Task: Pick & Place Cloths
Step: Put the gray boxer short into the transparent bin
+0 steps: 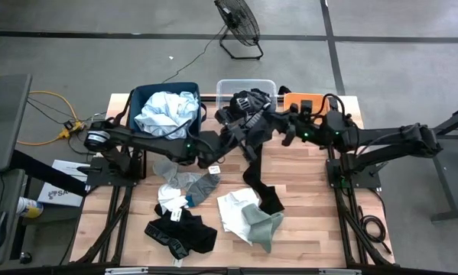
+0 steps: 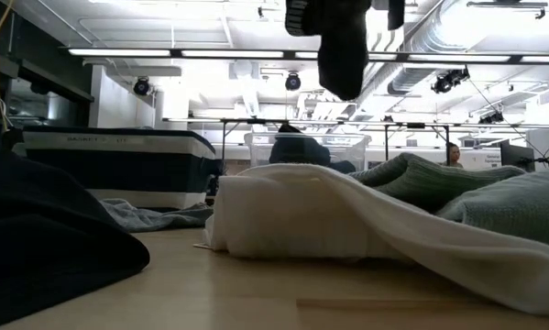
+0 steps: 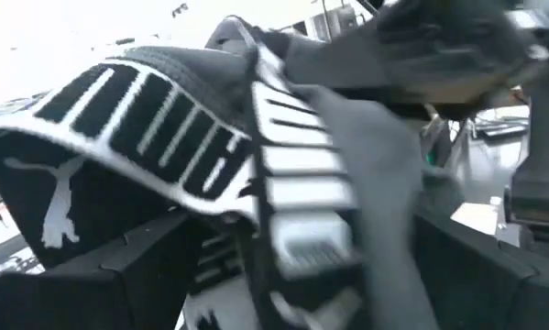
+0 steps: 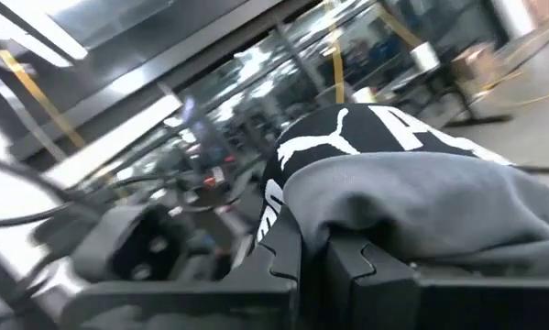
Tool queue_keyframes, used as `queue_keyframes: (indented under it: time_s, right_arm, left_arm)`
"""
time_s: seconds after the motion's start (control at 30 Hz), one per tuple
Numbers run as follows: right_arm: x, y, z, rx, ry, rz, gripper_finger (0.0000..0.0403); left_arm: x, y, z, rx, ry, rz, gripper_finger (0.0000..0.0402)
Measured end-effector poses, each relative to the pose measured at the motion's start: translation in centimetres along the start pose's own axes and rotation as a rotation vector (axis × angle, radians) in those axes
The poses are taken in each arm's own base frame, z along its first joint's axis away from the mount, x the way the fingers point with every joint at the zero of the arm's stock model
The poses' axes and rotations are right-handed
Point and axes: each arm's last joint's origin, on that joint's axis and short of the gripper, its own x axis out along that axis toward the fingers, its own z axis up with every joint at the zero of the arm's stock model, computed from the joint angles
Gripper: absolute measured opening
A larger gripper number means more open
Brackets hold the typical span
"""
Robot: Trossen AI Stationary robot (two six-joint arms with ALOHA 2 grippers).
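Two arms meeting mid-table, right gripper [image 1: 288, 128] clamping black garment [image 1: 253, 156]

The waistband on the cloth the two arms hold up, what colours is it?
The waistband is black with white letters and a white leaping cat, best seen in the left wrist view.

Both arms are dark, near-black, built of slim tubular links joined by thicker rounded joints; the left arm [image 1: 137, 139] has a silvery round cap on the joint nearest the navy bin [image 1: 165, 92]; small green lights glow on each arm's wrist; black cables loop along the right arm [image 1: 381, 137]; the right gripper's fingers [image 4: 283, 275] are matte black, angular blocks.
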Motion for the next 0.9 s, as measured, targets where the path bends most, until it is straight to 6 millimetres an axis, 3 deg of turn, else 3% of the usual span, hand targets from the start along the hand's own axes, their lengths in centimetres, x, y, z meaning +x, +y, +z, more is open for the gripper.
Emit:
queue_keyframes:
  time_s: [0.23, 0.4, 0.53, 0.73, 0.9]
  right_arm:
    - [0.2, 0.3, -0.4, 0.046, 0.083, 0.132, 0.0004]
    - [0.2, 0.4, -0.5, 0.055, 0.109, 0.169, 0.0004]
    - [0.2, 0.5, -0.5, 0.055, 0.111, 0.171, 0.0004]
    - [0.2, 0.5, -0.5, 0.053, 0.110, 0.171, 0.0004]
    - [0.1, 0.5, -0.4, 0.026, 0.101, 0.166, 0.0004]
  left_arm:
    - [1.1, 0.5, -0.6, -0.032, 0.001, -0.007, 0.0344]
    - [1.5, 0.7, -0.7, -0.088, -0.026, -0.107, 0.0343]
    - [1.5, 0.6, -0.7, -0.124, -0.029, -0.157, 0.0317]
    - [1.5, 0.5, -0.8, -0.122, -0.016, -0.162, 0.0209]
    - [1.5, 0.5, -1.1, -0.152, 0.008, -0.167, 0.0056]
